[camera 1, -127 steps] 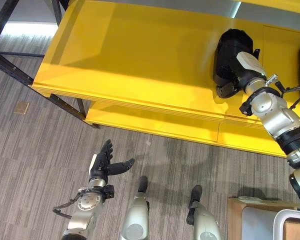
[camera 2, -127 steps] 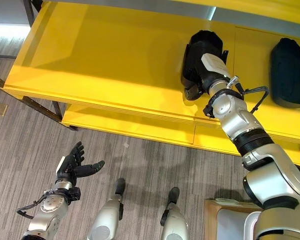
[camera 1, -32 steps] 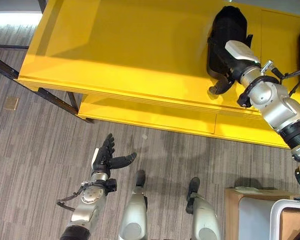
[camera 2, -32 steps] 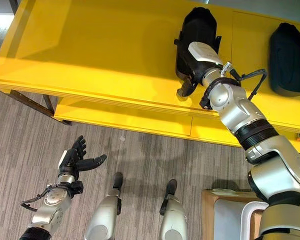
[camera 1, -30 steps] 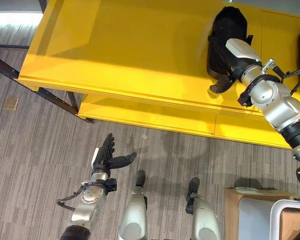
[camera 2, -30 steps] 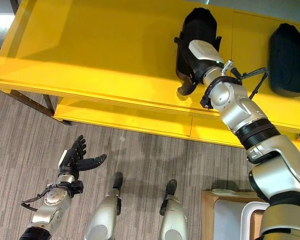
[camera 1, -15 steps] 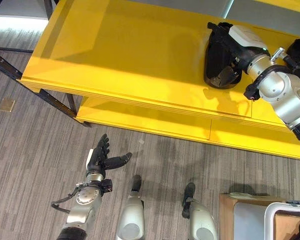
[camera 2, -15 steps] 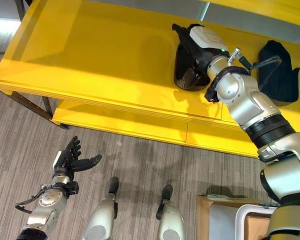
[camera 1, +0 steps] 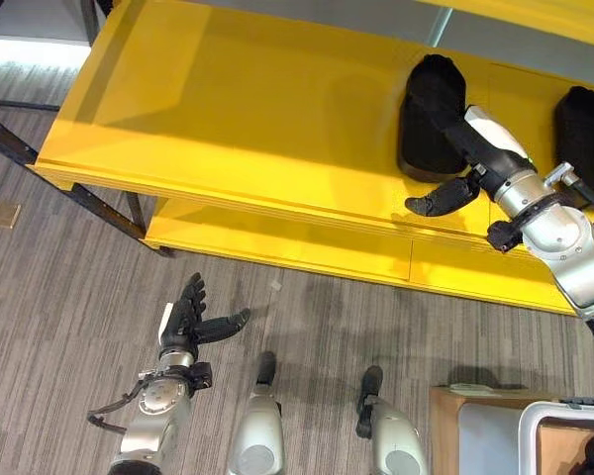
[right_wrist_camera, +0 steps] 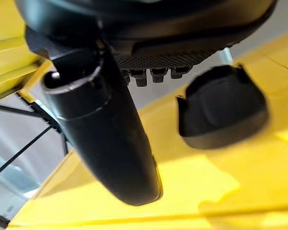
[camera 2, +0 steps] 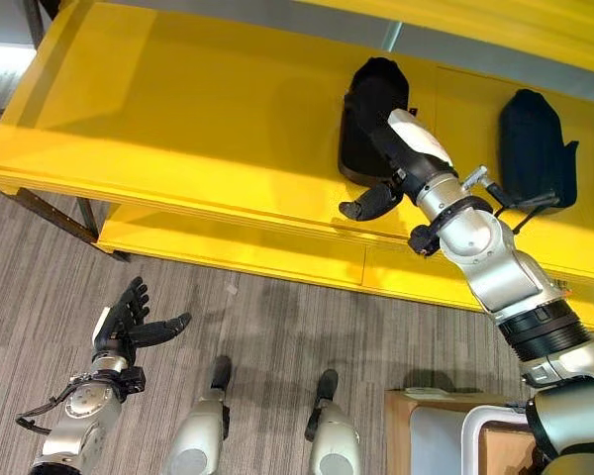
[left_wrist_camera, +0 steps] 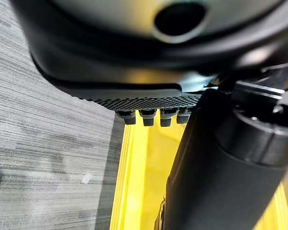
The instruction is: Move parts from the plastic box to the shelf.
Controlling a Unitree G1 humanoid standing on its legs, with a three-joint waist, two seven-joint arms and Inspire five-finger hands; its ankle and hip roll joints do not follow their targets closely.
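While the right hand (camera 1: 453, 168) reaches over the front part of the yellow shelf (camera 1: 228, 119), its fingers lie straight along the nearer black part (camera 2: 368, 109) and its thumb (camera 2: 369, 204) sticks out toward the shelf's front edge, so the hand is spread wide and holds nothing. Whether the fingers actually touch that part can't be told from the head views; the right wrist view shows the part (right_wrist_camera: 223, 108) sitting on the yellow surface past the thumb, apart from it, w/ fingers extended straight. A second black part (camera 2: 535, 134) rests on the same shelf surface further to the robot's right, well apart from the first, separated by a seam in the yellow top. Both parts sit toward the back half of the shelf. Below the top surface a lower yellow ledge (camera 1: 277, 242) runs along the front, and dark metal frame bars (camera 1: 69, 188) slope down at the shelf's left end. Left hand (camera 1: 186, 323) hangs low over the grey carpet floor (camera 1: 59, 287), nowhere near the shelf, fingers spread and relaxed, thumb out to the side, empty. At the lower right corner, a wooden-edged stand (camera 1: 450, 430) holds the plastic box (camera 1: 564, 416), its pale rim and part of its inside in view; black items can be seen in it.
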